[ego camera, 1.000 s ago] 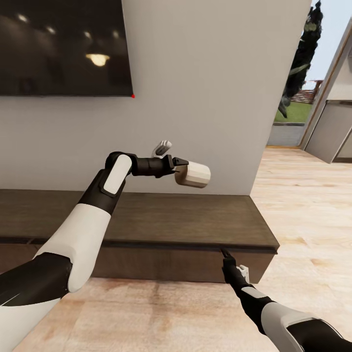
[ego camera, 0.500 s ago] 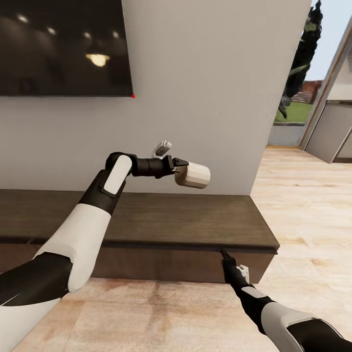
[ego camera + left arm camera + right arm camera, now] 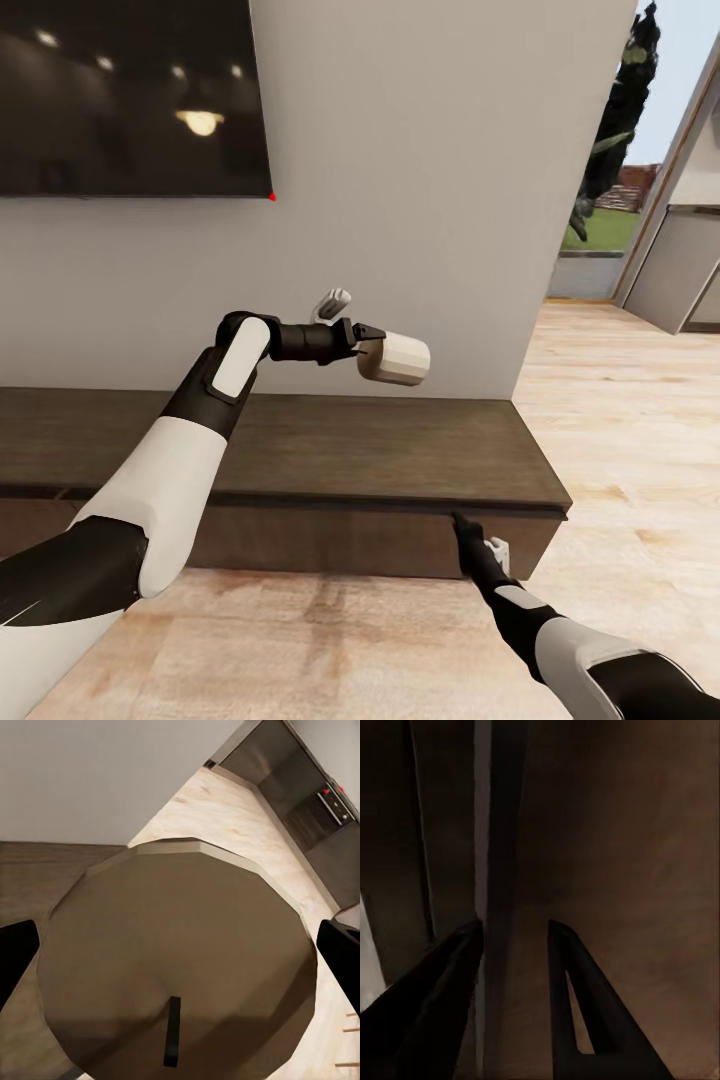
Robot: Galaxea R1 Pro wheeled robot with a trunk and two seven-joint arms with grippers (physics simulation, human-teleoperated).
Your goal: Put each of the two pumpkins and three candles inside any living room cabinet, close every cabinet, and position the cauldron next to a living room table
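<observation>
Held a candle [image 3: 394,359] clamped in the left gripper [image 3: 372,345], clear above the cabinet [image 3: 400,450]. Set the right gripper [image 3: 456,519], fingers narrowly parted, at the drawer front's top edge, probably to pull it open.

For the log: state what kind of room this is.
Most likely a living room: a dark wall-mounted TV hangs above a long, low brown cabinet, with light wood flooring and a glazed opening to a garden.

No writing, label, brand or number can be read anywhere; the dark appliance panel [image 3: 330,799] with red marks seems too blurred to read.
</observation>
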